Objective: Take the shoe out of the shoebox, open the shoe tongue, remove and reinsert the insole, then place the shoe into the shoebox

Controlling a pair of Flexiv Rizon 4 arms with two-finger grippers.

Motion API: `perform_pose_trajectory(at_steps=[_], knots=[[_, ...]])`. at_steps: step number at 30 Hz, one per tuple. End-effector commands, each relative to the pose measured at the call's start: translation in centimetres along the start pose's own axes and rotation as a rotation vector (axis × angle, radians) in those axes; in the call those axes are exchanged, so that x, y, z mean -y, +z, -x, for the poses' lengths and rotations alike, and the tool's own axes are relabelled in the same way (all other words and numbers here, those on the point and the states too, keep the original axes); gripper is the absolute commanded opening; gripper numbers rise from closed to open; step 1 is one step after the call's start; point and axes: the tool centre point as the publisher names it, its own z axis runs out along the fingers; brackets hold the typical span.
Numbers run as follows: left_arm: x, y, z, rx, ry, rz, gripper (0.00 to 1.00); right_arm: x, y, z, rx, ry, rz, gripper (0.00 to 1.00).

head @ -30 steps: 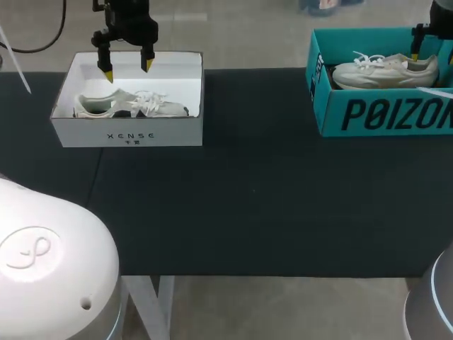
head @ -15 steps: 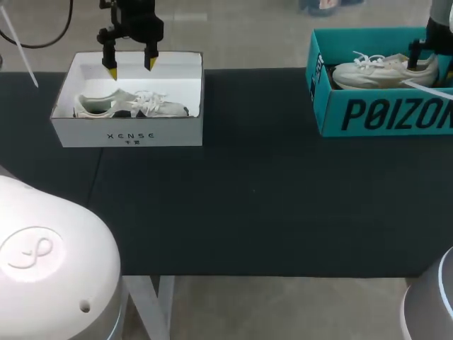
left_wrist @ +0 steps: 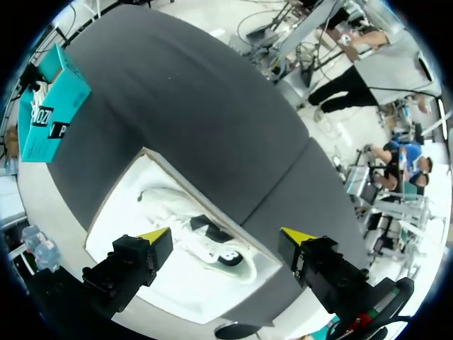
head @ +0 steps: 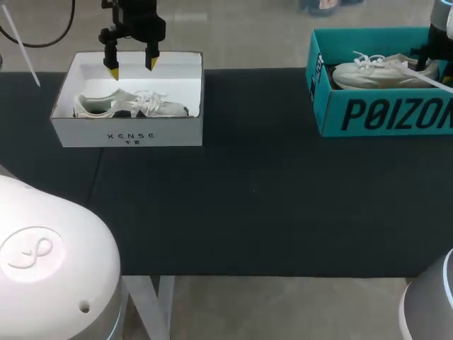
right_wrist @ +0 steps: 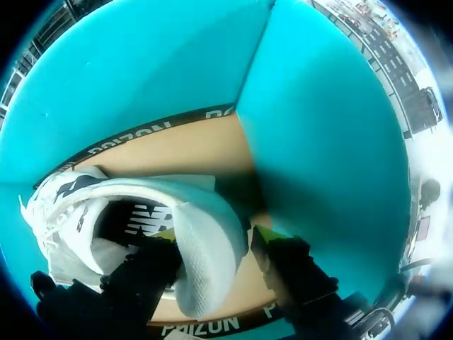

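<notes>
L gripper [head: 132, 67] hung above the far wall of the white box [head: 131, 134] at the table's [head: 248, 198] far left corner, fingers spread wide w/ nothing between them. The white-box shoe [head: 131, 105] lay on its side inside that box, toe toward the box's right end, laces loose. From the L wrist cam it sat below and ahead of the yellow tips, untouched. The teal box [head: 382, 113] stood at the far right of the table, well apart from the white one, and the teal-box shoe [head: 382, 71] rested in it sole down, heel at the right end. R gripper [right_wrist: 212, 237] was down in that box at the heel. One finger sat inside the shoe's opening against the heel collar, the other outside behind the heel (just beside it, a thin dark gap showing), so the fingers stood apart astride the heel wall and no firm pinch was visible. Insole lettering showed inside the shoe's opening, and the tongue and laces lay ahead of the gripper.
</notes>
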Motion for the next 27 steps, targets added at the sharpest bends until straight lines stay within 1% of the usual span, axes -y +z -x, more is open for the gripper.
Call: perform_pose_trajectory(at_steps=[1, 4, 6, 11, 15, 20, 23, 27], knots=[[0.0, 0.1, 0.1, 0.003, 0.002, 0.0, 1.0, -0.8, 0.3, 0.1, 0.019, -0.008, -0.088, 0.0], [0.1, 0.2, 0.2, 0.005, 0.004, -0.004, 1.0, -0.6, 0.2, 0.4, 0.033, -0.015, -0.084, 0.0], [0.1, 0.3, 0.2, 0.006, 0.006, -0.007, 1.0, -0.5, -0.2, 0.8, 0.033, -0.002, -0.064, 0.0], [0.1, 0.6, 0.0, 0.007, 0.009, -0.013, 1.0, 0.0, -2.3, 1.4, -0.01, 0.034, -0.028, 0.0], [0.1, 0.7, 0.1, 0.015, 0.019, -0.017, 1.0, 0.8, -4.3, 1.3, -0.035, 0.041, 0.004, 0.0], [0.1, 0.8, 0.1, 0.027, 0.035, -0.021, 1.0, 2.0, -7.5, 0.9, -0.089, 0.038, 0.061, 0.0], [0.1, 1.0, 0.0, 0.032, 0.044, -0.024, 1.0, 3.1, -9.6, 0.4, -0.127, 0.021, 0.09, 0.0], [0.0, 1.2, -0.3, 0.036, 0.053, -0.028, 1.0, 4.9, -11.8, -0.3, -0.139, -0.024, 0.124, 0.0]])
